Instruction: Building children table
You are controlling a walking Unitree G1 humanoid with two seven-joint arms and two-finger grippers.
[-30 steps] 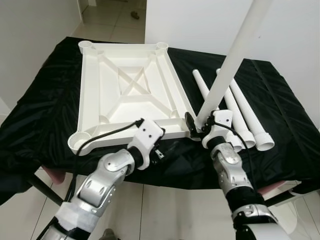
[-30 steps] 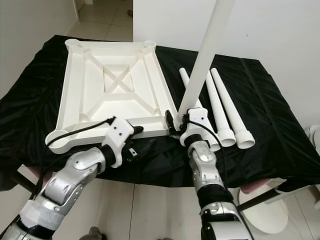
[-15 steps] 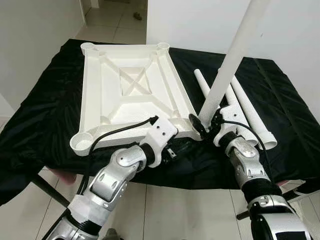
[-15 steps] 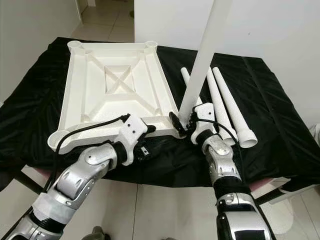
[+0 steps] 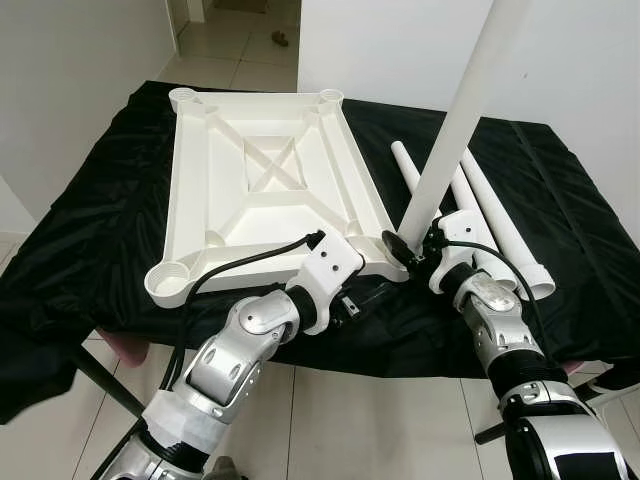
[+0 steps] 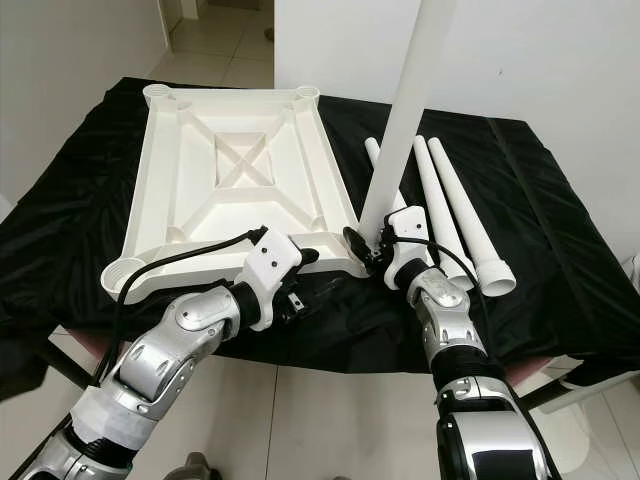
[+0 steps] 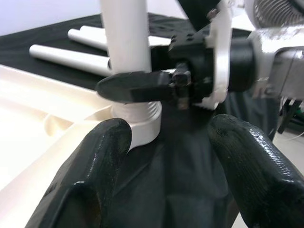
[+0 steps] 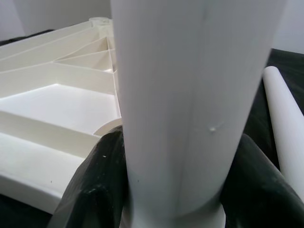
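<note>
no text, label, brand, number or sign can be read anywhere in these views; the white plastic parts, the black cloth and the arms all show plain, unmarked surfaces.

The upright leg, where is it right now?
The leg stands in the tabletop's near right corner socket, gripped low by the right end effector, with three loose legs lying just to its right.
</note>
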